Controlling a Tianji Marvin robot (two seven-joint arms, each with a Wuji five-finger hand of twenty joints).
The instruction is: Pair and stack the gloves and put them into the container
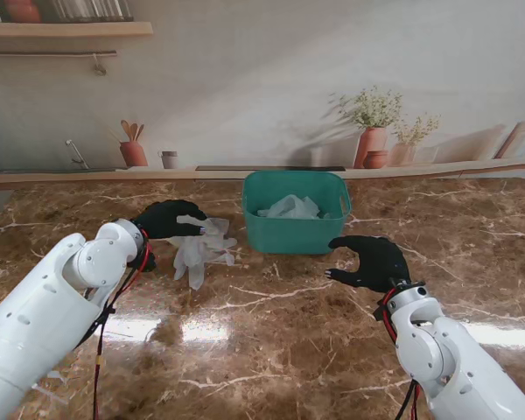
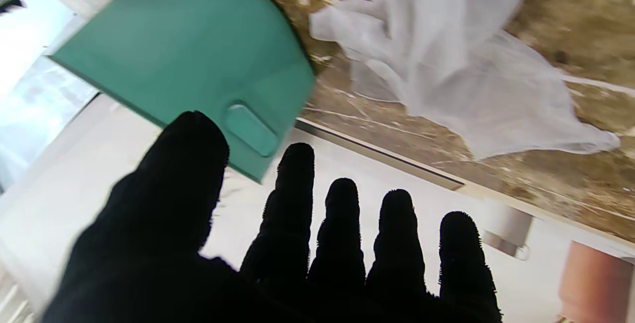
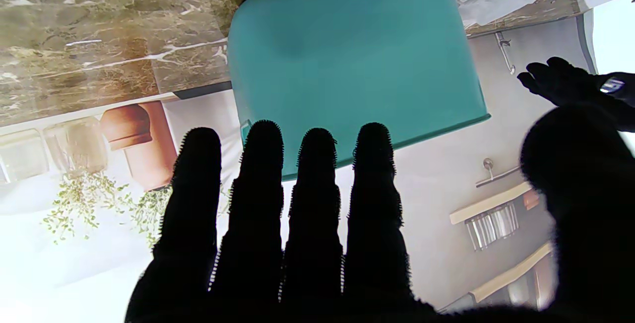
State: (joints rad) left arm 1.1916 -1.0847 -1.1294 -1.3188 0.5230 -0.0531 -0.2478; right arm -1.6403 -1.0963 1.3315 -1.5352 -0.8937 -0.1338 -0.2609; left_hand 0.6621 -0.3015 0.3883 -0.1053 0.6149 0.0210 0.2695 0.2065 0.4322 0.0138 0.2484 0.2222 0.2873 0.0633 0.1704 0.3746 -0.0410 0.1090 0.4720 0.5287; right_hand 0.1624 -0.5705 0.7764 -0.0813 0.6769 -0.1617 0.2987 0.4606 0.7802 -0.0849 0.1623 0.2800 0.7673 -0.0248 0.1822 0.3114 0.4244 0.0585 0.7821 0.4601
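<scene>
Over on the left, the left hand (image 1: 164,219) hangs just above the marble table (image 1: 271,341), its black fingers (image 2: 342,228) stretched out and spread, nothing held in them. Right beside it, and partly under its fingertips as seen from the stand, lies a loose heap of thin, see-through white gloves (image 1: 201,248), crumpled on the tabletop; whether the hand actually touches them I cannot tell. In the left wrist view the same gloves (image 2: 446,60) lie flat on the brown stone, clear of the fingers. Next along, near the middle and a little farther back, stands the green container (image 1: 296,213), a rounded plastic tub, upright, with more crumpled white gloves (image 1: 289,208) already lying inside it. The heap on the table sits just to the left of the tub, close to its wall but apart from it. To the right, the right hand (image 1: 373,261) hovers over the table nearer to me than the tub, palm sideways, fingers (image 3: 258,199) straight and apart, thumb out, empty. In its wrist view the tub (image 3: 347,65) fills the space beyond the fingertips.
</scene>
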